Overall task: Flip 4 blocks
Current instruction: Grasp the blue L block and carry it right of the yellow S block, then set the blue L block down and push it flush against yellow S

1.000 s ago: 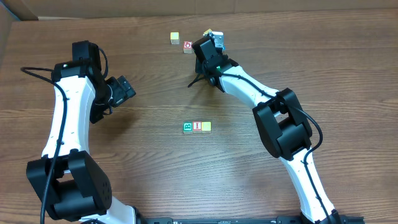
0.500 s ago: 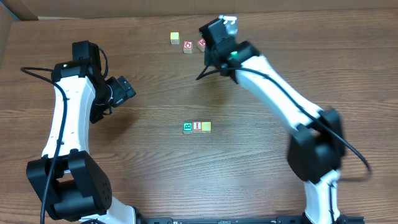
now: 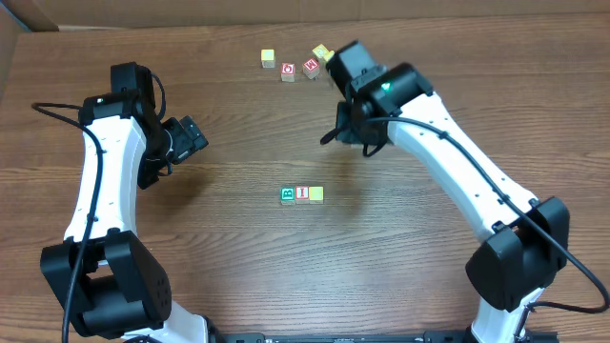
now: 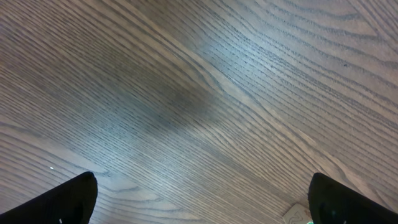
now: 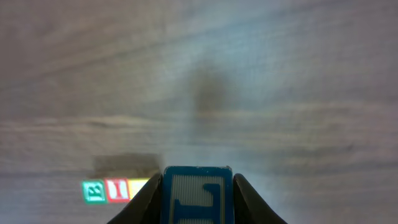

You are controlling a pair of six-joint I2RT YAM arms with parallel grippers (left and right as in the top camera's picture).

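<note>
**Blue-lettered block held aloft by the right gripper**

The blue-lettered block (image 5: 198,194) is clamped between the jaws of the right gripper (image 5: 198,204), clear of the table (image 5: 280,93). The green B block (image 5: 94,191), red-marked block (image 5: 116,190) and yellow block (image 5: 140,185) are seen in a row below and left of its fingers. The block should be set down squarely, new face up, beside the yellow end (the row must not be nudged). The left gripper (image 3: 188,136) is spread wide, gripping nothing.

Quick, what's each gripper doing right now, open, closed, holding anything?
Left gripper: open, holding nothing.
Right gripper: closed on the blue-lettered block.
</note>
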